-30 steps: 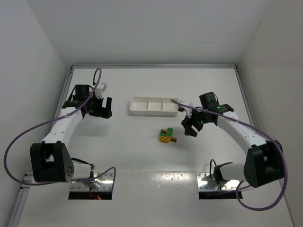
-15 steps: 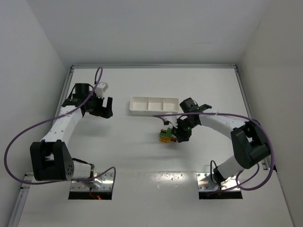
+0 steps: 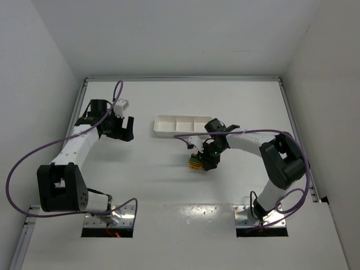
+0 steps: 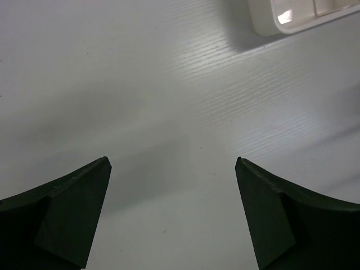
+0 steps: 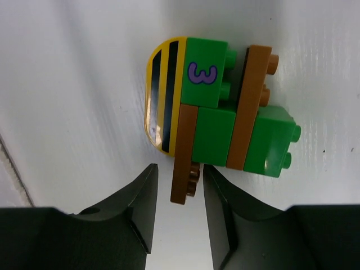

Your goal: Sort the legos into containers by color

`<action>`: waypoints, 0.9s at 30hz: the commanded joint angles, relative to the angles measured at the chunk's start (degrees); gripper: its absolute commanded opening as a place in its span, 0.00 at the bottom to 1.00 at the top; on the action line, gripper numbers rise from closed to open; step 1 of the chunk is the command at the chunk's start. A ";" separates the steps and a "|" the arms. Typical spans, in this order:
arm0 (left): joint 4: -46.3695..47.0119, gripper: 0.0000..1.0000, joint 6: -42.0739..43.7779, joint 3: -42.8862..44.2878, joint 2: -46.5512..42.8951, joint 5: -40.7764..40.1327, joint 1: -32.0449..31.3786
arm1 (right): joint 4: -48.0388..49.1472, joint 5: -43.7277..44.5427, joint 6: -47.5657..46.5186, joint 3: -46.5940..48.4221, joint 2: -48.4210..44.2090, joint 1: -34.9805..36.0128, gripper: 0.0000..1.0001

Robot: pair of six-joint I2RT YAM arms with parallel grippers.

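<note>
- Legos (image 3: pixel 196 163) (one locked clump) lay beside the white tray (image 3: pixel 169 134).
- Right end effector (image 5: pixel 180 180) narrowly flanked the brown plate (image 5: pixel 185 149), grip unclear; left end effector (image 4: pixel 173 214) gaped.
- Likely light, stiff, slick: pinch its flat sides.

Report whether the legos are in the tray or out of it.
Out. The legos lie as one joined clump on the table, apart from the white tray.

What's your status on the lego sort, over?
Left gripper open over bare table. Right gripper open, straddling brown plate on joined lego clump. Tray looks empty. Nothing blocking.
</note>
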 commanded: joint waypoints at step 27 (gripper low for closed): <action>7.09 0.91 -17.93 -2.50 0.98 21.75 -1.32 | 5.04 2.58 5.59 6.62 -11.12 1.78 0.00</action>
